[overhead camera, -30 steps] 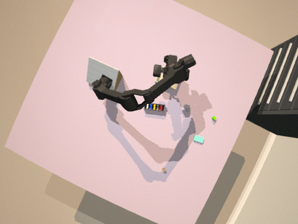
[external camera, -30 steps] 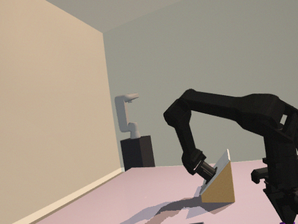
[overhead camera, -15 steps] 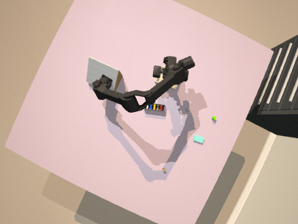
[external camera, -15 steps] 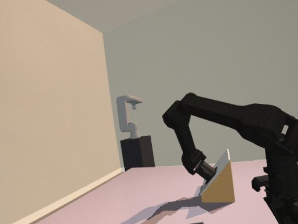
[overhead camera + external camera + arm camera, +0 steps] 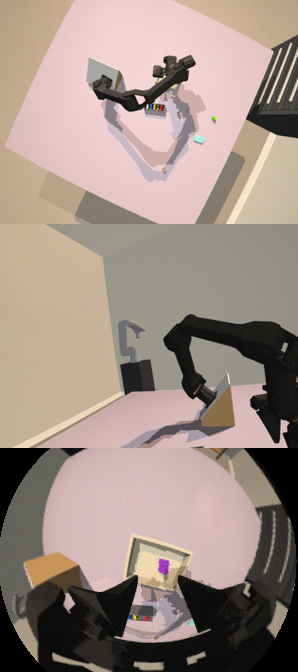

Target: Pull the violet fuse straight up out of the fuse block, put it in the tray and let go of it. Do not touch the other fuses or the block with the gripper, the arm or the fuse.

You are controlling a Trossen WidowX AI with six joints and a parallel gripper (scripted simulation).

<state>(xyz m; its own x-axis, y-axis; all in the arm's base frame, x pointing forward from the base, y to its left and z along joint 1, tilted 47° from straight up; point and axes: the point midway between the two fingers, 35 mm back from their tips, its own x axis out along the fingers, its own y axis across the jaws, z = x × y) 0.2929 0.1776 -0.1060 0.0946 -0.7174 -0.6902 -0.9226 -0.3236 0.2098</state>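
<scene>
The violet fuse (image 5: pixel 163 566) shows inside the cream tray (image 5: pixel 162 544) (image 5: pixel 174 86) in the wrist view, clear of both fingers, with a small shadow just below it; whether it rests fully on the tray floor is hard to tell. My gripper (image 5: pixel 158 577) is open and empty above the tray's near side. The arm hides most of the tray in the top view. The fuse block (image 5: pixel 155 112) (image 5: pixel 145 610) holds white, blue, yellow and red fuses, with a dark gap between yellow and red.
A wedge with a grey sloping face (image 5: pixel 101 69) (image 5: pixel 221 412) (image 5: pixel 52 568) carries the arm's base. A turquoise block (image 5: pixel 199 139), a green cube (image 5: pixel 214 118) and a small orange piece (image 5: pixel 164 169) lie on the pink table (image 5: pixel 87 162). The arm passes close over the block's left end in the top view.
</scene>
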